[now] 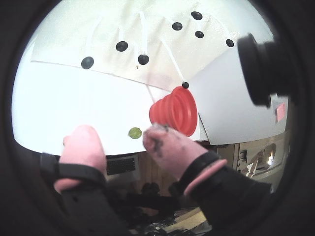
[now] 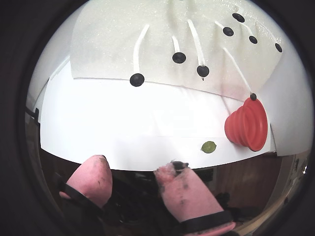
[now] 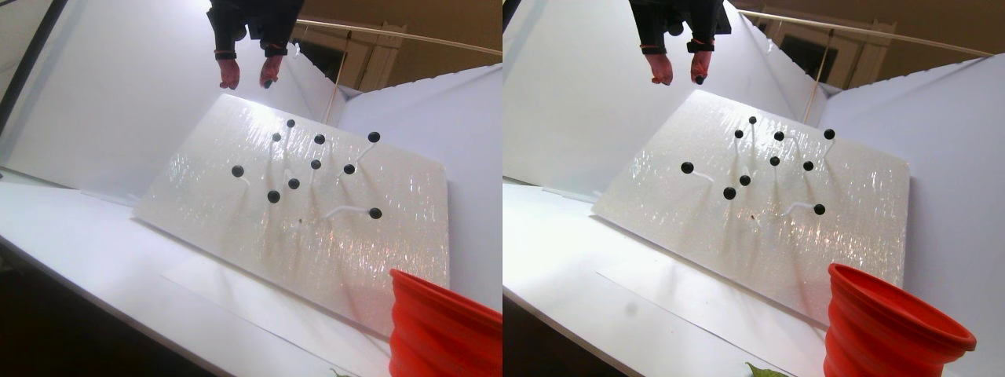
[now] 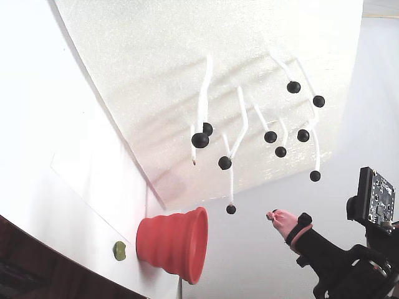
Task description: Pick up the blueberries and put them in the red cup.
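Several blueberries point(image 3: 273, 196), small glossy black balls on thin white stems point(image 4: 240, 121), stick out from a white textured board point(image 3: 314, 251). The red cup point(image 1: 176, 110) point(image 2: 247, 124) point(image 4: 171, 243) stands at the board's edge, and one berry point(image 4: 231, 209) hangs just beside its rim. My gripper point(image 1: 119, 132) point(image 2: 135, 164) point(image 3: 250, 82) is open, its pink fingertips point(image 4: 277, 217) spread with nothing between them. It hovers away from the board, clear of berries and cup. The right fingertip point(image 2: 173, 168) carries dark smudges.
A small yellow-green blob point(image 1: 135, 132) point(image 2: 208, 146) lies on the white surface close to the cup. White panels point(image 3: 118, 102) enclose the scene. A black camera module point(image 4: 377, 199) rides beside the arm. A dark edge and wooden cupboards point(image 1: 256, 157) lie beyond the white surface.
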Robot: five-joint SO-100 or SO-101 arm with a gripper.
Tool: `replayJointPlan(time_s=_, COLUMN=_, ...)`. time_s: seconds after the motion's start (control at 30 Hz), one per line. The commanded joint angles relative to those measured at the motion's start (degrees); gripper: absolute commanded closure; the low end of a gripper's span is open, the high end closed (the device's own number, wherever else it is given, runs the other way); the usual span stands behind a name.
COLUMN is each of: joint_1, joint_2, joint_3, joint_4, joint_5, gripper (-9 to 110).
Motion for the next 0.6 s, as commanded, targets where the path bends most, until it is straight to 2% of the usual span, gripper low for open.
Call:
replayJointPlan(time_s=0.0, joint_1=0.62, joint_2=-2.64, joint_3=-5.27, joint_4=-3.16, joint_5=0.0, gripper=83)
replayJointPlan(time_s=0.57, joint_1=0.0, joint_2=-11.43, joint_3=-5.89, joint_4=-11.69, joint_5=0.26, gripper=83)
